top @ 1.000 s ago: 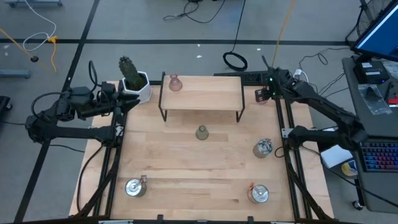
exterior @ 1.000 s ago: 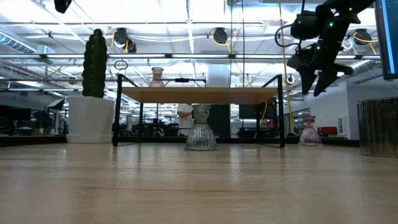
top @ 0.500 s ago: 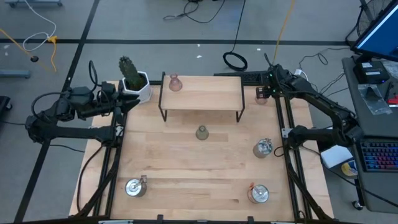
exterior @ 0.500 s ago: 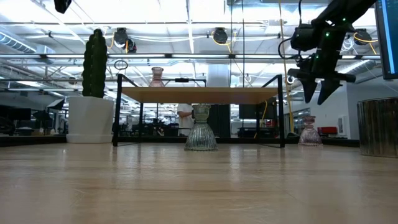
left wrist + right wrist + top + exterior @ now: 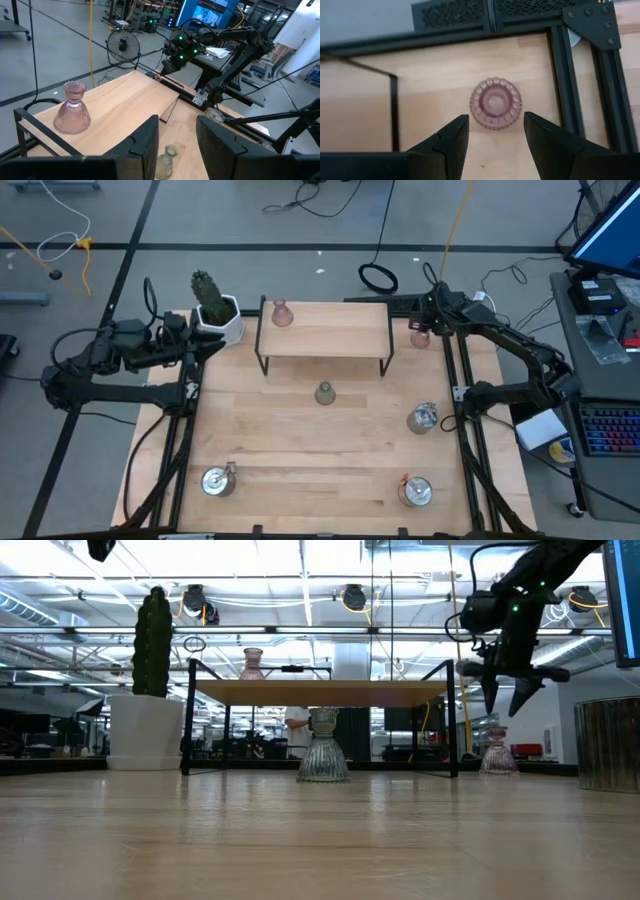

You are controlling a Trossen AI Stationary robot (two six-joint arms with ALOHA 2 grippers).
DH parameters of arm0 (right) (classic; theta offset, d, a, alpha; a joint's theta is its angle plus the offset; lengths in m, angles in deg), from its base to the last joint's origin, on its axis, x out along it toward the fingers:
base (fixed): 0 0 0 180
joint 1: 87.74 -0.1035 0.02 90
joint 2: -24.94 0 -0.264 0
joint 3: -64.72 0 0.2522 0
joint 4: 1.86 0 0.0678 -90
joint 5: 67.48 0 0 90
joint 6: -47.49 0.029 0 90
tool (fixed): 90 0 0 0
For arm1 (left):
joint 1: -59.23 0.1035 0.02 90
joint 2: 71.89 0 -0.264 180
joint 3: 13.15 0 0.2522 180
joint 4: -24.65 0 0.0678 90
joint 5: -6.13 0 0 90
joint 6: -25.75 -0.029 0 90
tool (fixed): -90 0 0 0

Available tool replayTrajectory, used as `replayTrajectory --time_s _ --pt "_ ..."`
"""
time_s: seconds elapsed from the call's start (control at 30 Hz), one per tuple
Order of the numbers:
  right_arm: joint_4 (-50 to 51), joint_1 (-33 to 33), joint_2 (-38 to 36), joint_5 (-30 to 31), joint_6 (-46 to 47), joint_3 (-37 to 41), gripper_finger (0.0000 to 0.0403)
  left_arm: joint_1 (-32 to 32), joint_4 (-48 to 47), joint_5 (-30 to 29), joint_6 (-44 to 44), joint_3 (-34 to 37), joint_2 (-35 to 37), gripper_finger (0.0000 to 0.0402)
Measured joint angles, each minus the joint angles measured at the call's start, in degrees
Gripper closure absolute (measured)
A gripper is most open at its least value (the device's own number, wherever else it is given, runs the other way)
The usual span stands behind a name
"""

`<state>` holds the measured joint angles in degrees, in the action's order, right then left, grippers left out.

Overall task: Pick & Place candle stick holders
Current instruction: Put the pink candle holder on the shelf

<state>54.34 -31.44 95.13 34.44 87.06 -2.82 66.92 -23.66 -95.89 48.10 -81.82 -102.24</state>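
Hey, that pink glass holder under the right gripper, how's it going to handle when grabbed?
The pink holder looks like ribbed glass, so probably rigid and breakable. Its wide flared base suggests it resists tipping. The right gripper hangs open above it.

Right gripper [image 5: 507,700] jaws apart, hanging above pink holder [image 5: 497,751]; green holder [image 5: 323,746] in front of shelf [image 5: 320,692].

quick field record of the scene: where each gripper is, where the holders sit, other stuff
right gripper: open, above pink holder at the table's far right corner
left gripper: open, waiting at far left, empty
shelf: second pink holder on top
olive holder: table centre
silver holders: right, near left, near right
cactus: far left
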Motion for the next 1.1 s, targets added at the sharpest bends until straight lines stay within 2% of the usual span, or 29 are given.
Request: replayTrajectory --time_s 0.27,0.63,0.87,1.1 --pt "0.3 0.0 0.0 0.1 1.2 0.0 0.022 0.0 0.0 0.0 -0.9 0.0 0.0 0.027" --pt "-0.6 -0.1 2.4 3.2 6.2 0.0 0.022 0.0 -0.5 0.1 -1.7 0.0 0.0 0.027" --pt "-0.6 -0.1 2.8 3.4 6.9 0.0 0.0221 0.0 -0.5 2.6 -1.7 0.0 0.0 0.027" --pt "-0.9 -0.1 3.1 4.5 7.9 0.0 0.0249 0.0 -0.5 4.7 -2.5 0.0 0.0 0.027"
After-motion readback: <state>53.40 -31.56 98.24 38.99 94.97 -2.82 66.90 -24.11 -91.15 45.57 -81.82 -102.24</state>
